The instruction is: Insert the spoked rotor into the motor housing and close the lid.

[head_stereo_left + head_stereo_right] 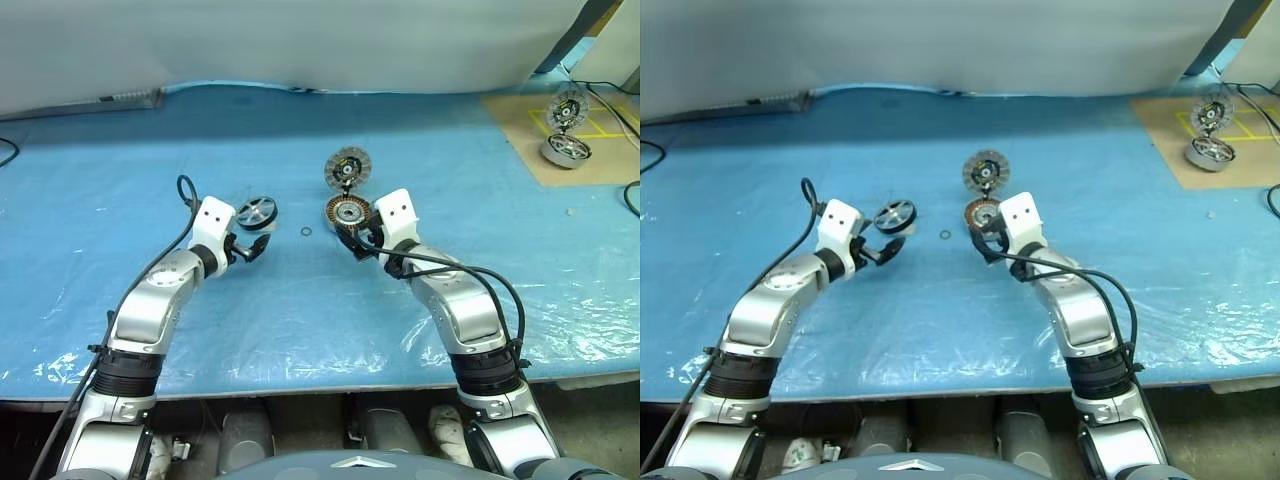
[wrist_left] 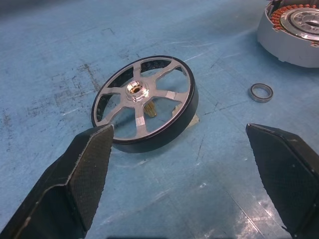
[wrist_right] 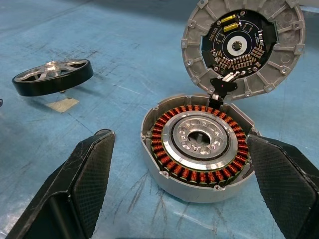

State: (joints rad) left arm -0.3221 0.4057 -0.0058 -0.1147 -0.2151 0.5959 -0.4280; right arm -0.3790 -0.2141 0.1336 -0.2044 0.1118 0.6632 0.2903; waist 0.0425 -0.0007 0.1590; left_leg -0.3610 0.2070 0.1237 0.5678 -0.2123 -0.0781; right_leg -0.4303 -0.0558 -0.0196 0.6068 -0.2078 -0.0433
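The spoked rotor point(image 2: 144, 103), silver spokes inside a dark rim, lies tilted on the blue mat just ahead of my open left gripper point(image 1: 254, 246), whose fingers point(image 2: 87, 164) stand wide apart, short of it. To its right sits the motor housing point(image 3: 199, 144), a grey cup with a ring of copper coils around a silver hub. Its lid point(image 3: 244, 47) stands swung up on the far edge, showing a circuit board inside. My right gripper point(image 1: 358, 240) is open, a finger point(image 3: 89, 174) on each side of the housing's near edge, not touching it.
A small metal ring point(image 2: 261, 92) lies on the mat between rotor and housing. A piece of tan tape point(image 3: 63, 104) sits under the rotor. At the far right a tan cardboard point(image 1: 545, 140) carries a second similar motor unit point(image 1: 566, 148). A pale cloth backs the table.
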